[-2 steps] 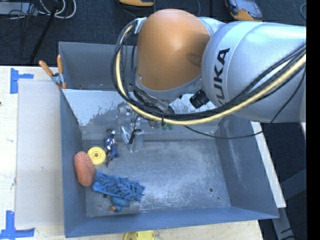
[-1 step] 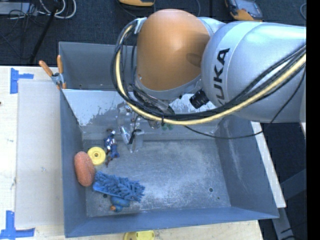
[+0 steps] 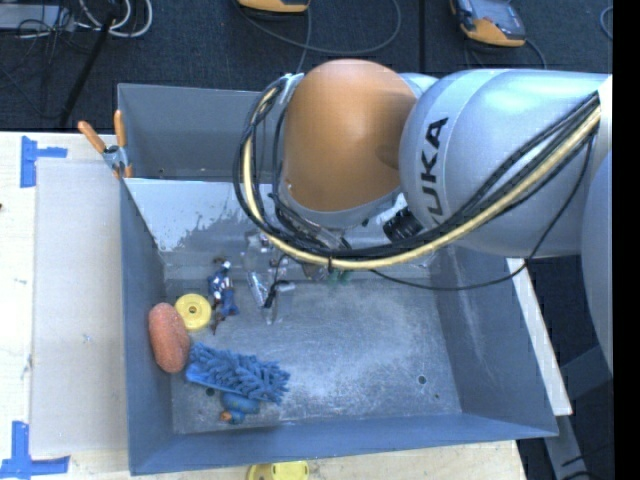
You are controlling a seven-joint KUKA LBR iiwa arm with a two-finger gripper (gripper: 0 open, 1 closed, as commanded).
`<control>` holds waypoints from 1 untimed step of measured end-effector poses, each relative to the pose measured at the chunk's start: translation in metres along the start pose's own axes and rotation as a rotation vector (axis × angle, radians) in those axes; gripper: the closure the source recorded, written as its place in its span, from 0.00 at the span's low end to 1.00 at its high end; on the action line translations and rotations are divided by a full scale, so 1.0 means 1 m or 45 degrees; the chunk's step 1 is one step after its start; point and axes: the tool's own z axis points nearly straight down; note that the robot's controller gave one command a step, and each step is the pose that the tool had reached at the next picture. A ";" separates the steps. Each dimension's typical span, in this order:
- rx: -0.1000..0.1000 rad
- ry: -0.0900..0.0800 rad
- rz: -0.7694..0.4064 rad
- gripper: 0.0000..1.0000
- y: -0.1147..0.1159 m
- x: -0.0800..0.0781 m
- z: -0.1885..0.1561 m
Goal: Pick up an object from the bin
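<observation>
**binwatcher:** Where's the gripper (image 3: 268, 290) sitting? To me it looks low inside the grey metal bin (image 3: 340, 440), tucked under the arm's orange cover.

**kuka_fan:** Yep, low over bare bin floor. I honestly can't tell whether it's released or clenched, because the cover and cables hide too much. I don't see anything in it either.

**binwatcher:** So what's nearest?

**kuka_fan:** The small blue-and-white toy figure (image 3: 220, 293). It's just beside the gripper, toward the view's left, and apart from it as far as I can see. It's skinny, and its long axis seems to run roughly from the far wall toward the near wall. Past it the same way are the yellow round plastic disc (image 3: 193, 311) and then the orange-red oblong lump (image 3: 168, 336). The blue knobbly mat (image 3: 238, 373) lies left of the gripper too, but closer to the near wall.

**binwatcher:** So, a sideways nudge?

**kuka_fan:** That's my guess: a short shift left, then close across the figure's narrow width. It's small, so it could easily slip.
</observation>
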 end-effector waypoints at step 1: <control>0.000 0.006 0.007 1.00 -0.021 -0.010 0.017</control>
